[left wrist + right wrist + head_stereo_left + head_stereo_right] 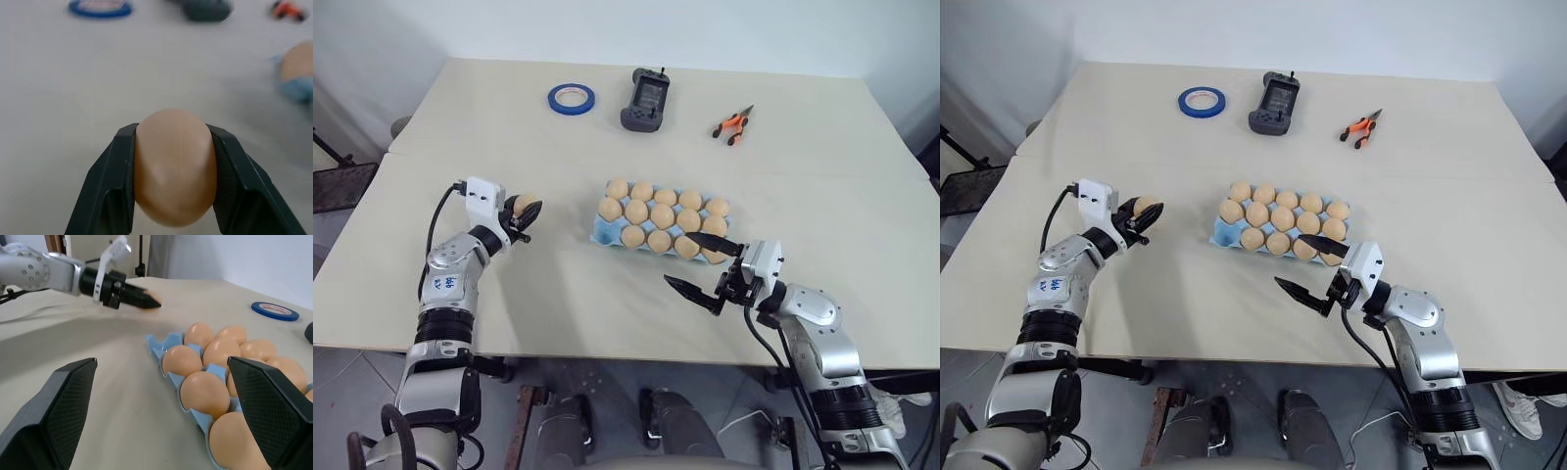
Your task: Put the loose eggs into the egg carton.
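Left of the egg carton (603, 233), above the counter (558, 284): left gripper (523, 210) clamped on one egg (522, 204). At the near right corner of the carton, right gripper (703, 264) spread wide, holding nothing.

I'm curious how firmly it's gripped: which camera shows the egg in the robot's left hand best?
The left wrist view: the egg sits large between both fingers of the left hand. The eye views show it small, and the right wrist view mostly hides it.
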Robot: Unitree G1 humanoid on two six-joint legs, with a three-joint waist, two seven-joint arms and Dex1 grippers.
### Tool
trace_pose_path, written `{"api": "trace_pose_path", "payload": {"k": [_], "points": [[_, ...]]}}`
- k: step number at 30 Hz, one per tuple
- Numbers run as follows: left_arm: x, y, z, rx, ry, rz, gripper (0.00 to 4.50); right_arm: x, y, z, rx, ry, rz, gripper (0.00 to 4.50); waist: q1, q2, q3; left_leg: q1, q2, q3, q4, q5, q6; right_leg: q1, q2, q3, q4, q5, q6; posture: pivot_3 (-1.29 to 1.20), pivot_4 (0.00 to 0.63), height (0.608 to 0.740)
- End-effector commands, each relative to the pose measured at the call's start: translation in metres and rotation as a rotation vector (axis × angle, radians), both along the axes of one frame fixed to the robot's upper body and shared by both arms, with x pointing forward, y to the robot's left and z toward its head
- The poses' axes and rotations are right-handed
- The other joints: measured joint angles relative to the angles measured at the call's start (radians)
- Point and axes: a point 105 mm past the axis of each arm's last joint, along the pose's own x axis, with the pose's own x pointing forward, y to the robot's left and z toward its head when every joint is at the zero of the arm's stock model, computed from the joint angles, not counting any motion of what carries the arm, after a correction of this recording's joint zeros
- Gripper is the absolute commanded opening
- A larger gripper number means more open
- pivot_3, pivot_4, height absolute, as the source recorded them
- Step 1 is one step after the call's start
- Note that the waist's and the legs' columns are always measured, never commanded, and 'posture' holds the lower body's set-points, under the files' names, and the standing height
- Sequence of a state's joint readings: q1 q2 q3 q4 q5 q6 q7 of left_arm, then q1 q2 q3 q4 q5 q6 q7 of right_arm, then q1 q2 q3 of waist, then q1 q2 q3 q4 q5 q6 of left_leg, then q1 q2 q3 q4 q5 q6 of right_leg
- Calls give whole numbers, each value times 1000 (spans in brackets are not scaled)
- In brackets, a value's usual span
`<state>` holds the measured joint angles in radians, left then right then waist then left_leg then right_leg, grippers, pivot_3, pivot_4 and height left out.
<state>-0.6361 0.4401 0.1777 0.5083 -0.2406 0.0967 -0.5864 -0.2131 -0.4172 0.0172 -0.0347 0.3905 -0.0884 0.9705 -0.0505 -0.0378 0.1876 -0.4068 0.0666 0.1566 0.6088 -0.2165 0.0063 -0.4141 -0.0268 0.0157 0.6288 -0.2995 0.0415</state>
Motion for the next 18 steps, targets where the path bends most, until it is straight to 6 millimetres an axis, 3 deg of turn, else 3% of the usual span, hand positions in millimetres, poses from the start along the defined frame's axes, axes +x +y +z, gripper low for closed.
{"api": "trace_pose_path", "payload": {"k": [1,6,13,14,18], "points": [[-15,-44,27,46,-113,-246,1695,-3,0,8,13,-45,-6,4500,4,0,0,0,0,0,0,0,0,0,0,0,0,0,0,0,150,740],[-22,-75,15,88,-79,-380,1695,-2,-2,9,14,-48,-24,4500,9,0,0,0,0,0,1,0,0,1,0,0,0,0,0,0,150,740],[-28,-101,5,62,-52,-481,1695,-2,-2,9,21,-49,-44,4500,8,0,0,0,0,0,1,0,0,0,0,1,0,0,0,0,150,740],[-29,-105,5,62,-55,-495,2307,-2,-2,9,22,-48,-44,4500,8,0,0,0,0,0,2,0,0,0,0,1,0,0,0,0,150,740],[-30,-108,4,80,-54,-505,3430,-3,-1,9,24,-47,-43,4500,9,0,0,0,0,0,2,0,1,1,0,1,0,0,0,0,150,740]]}}
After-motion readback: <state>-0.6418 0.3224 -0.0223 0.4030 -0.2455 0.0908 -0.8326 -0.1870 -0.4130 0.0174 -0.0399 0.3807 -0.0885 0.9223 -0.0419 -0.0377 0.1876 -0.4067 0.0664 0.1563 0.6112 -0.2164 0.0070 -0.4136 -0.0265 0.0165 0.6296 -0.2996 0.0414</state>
